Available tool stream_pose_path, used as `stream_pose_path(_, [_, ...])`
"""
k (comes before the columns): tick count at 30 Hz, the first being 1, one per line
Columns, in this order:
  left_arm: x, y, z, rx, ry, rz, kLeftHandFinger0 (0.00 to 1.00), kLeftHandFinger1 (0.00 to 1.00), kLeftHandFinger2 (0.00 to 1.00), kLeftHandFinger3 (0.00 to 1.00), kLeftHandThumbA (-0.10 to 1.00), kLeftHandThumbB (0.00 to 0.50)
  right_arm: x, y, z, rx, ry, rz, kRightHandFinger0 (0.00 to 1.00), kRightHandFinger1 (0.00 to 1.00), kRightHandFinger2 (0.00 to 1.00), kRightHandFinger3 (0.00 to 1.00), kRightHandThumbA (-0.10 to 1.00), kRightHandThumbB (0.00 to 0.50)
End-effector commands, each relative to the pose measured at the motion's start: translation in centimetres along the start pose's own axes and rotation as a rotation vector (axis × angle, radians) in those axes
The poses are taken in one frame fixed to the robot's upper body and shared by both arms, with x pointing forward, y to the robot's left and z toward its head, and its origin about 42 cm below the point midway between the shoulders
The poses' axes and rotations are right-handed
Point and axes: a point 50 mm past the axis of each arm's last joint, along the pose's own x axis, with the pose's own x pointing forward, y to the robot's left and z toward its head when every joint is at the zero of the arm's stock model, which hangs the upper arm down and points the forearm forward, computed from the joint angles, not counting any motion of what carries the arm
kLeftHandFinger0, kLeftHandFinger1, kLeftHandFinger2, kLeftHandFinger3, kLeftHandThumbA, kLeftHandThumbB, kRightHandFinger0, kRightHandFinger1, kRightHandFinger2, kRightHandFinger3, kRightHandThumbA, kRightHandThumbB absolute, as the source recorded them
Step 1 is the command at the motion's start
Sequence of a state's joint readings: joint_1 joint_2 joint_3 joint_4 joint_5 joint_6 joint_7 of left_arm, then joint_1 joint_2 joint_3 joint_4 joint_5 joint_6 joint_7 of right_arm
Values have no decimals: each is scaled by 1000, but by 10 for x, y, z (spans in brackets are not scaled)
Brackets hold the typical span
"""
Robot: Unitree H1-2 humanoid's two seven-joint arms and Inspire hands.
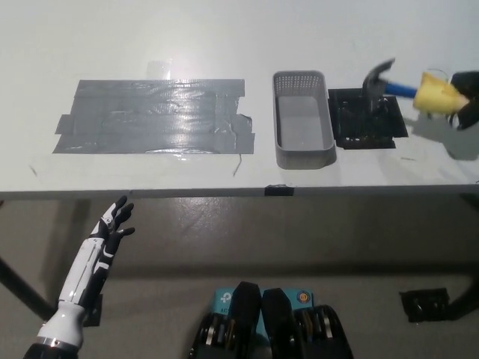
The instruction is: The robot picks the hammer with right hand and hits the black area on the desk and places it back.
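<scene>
My right hand (465, 105) gripped the hammer (404, 88), handle lying sideways, head over the black patch (368, 120); left hand (112, 228) idle, fingers spread.

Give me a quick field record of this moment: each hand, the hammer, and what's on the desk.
right hand: at the right edge, shut on the hammer's yellow grip
hammer: head over the black area, whether touching cannot be told
black area: on the desk right of the basket
grey basket: holds nothing visible
grey tape patch: on the desk's left part
left hand: open, below the desk edge, lower left
</scene>
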State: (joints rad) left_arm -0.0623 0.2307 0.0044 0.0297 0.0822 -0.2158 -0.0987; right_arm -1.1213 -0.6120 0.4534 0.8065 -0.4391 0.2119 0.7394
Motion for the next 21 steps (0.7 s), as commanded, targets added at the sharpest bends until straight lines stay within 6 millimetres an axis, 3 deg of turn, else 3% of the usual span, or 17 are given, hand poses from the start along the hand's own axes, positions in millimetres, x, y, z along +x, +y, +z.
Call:
stream_pose_path(1, [3,5,10,7,-38,-2,902,1000,1000,1000,1000,80,-26,-55,32,67,-119,-189,182,655,994,967,-100,124])
stream_pose_path(4, [0,4,10,14,-38,-5,888,1000,1000,1000,1000,78,-11,-39,30,111,-128,-202,290,752,1000,899,-100,119])
stream_pose_path(7, [-1,4,10,14,-45,-4,871,1000,1000,1000,1000,69,4,-24,29,137,-143,-214,272,718,1000,923,-100,128])
stream_pose_path(11, [-1,4,10,7,-41,1,862,1000,1000,1000,1000,70,24,-4,24,195,-140,-198,128,649,994,1000,-100,133])
stream_pose_path(12, [-1,4,10,11,-41,2,861,1000,1000,1000,1000,69,31,4,24,209,-135,-191,155,678,1000,1000,-100,161])
stream_pose_path(14, [-1,5,9,8,-43,3,859,1000,1000,1000,1000,71,42,18,22,242,-127,-180,197,731,1000,1000,-100,156])
stream_pose_path(15, [-1,5,8,18,-46,2,850,1000,1000,1000,1000,66,47,25,21,274,-120,-171,191,697,1000,1000,-100,132])
stream_pose_path(21, [-3,3,9,5,-36,-8,837,1000,1000,1000,1000,70,67,58,14,370,-98,-243,199,659,968,883,-100,129])
